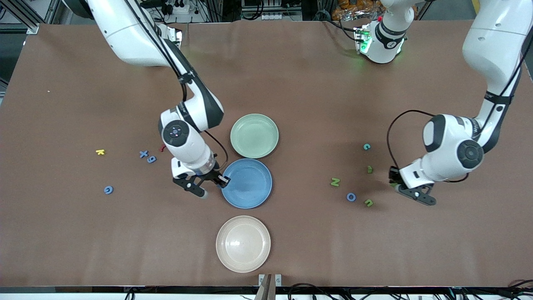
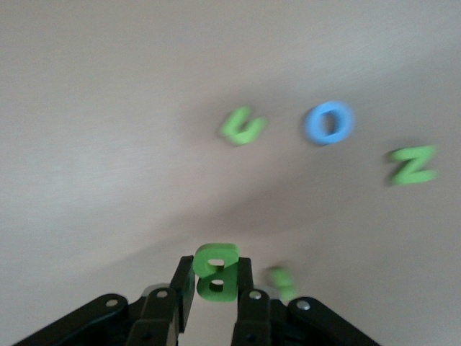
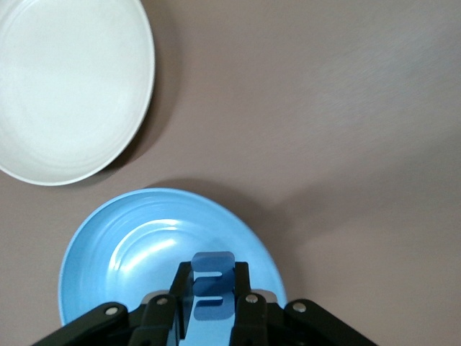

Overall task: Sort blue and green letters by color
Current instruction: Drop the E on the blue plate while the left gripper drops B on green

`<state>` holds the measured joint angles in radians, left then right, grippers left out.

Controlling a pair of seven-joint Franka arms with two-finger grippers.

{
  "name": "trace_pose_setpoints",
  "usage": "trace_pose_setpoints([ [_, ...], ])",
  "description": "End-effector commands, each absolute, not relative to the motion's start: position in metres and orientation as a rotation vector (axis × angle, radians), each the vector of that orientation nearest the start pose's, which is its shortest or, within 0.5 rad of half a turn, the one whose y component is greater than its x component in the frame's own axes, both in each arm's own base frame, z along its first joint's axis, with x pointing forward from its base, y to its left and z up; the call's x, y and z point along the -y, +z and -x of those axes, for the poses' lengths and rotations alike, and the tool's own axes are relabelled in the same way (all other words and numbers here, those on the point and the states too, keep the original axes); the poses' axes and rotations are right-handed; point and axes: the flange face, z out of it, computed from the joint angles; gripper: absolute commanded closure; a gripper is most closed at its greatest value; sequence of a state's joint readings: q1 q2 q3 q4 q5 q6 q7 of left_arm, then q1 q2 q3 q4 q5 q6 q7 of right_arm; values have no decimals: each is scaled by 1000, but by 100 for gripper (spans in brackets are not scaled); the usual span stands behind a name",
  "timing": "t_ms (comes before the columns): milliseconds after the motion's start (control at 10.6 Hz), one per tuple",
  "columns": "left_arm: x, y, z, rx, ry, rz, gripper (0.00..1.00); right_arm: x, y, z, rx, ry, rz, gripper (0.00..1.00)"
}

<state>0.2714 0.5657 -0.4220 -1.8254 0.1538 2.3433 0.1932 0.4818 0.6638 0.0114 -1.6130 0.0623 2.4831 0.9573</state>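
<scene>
My right gripper (image 1: pixel 214 187) is shut on a blue letter E (image 3: pixel 213 285) and holds it over the rim of the blue plate (image 1: pixel 250 196). My left gripper (image 1: pixel 410 189) is shut on a green letter B (image 2: pixel 216 272), over the table beside a green u (image 1: pixel 369 203), a blue O (image 1: pixel 351 196) and a green N (image 1: pixel 335 181). A small green piece (image 1: pixel 369 169) and a teal C (image 1: pixel 367 146) lie farther from the front camera. A blue X (image 1: pixel 143 154), a blue 9 (image 1: pixel 151 159) and a blue G (image 1: pixel 108 190) lie toward the right arm's end.
A green plate (image 1: pixel 254 136) stands just farther from the front camera than the blue plate, and a cream plate (image 1: pixel 243 243) nearer. A yellow K (image 1: pixel 100 152) and a small red piece (image 1: pixel 162 147) lie near the X and 9.
</scene>
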Motion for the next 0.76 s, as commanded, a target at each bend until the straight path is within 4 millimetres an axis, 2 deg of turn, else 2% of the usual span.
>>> trace_pose_setpoints([
  [0, 165, 270, -623, -408, 17, 3270, 100, -367, 256, -634, -845, -192, 2795, 41],
  [95, 204, 272, -613, -315, 32, 3279, 100, -373, 260, -630, -959, -187, 2755, 0],
  [189, 243, 276, -603, -221, 41, 3289, 100, -366, 260, -633, -982, -192, 2760, 0],
  [284, 274, 278, -591, -141, 54, 3293, 100, -363, 261, -633, -982, -190, 2772, 0],
  [378, 304, 279, -576, -77, 67, 3293, 100, -351, 256, -636, -990, -186, 2799, 0],
  [473, 340, 283, -561, -16, 73, 3298, 100, -319, 245, -643, -1010, -178, 2832, 0],
  [567, 379, 286, -542, 33, 74, 3302, 100, -295, 245, -649, -1026, -170, 2848, 0],
  [662, 420, 286, -524, 102, 87, 3309, 100, -262, 246, -662, -1051, -182, 2878, 0],
])
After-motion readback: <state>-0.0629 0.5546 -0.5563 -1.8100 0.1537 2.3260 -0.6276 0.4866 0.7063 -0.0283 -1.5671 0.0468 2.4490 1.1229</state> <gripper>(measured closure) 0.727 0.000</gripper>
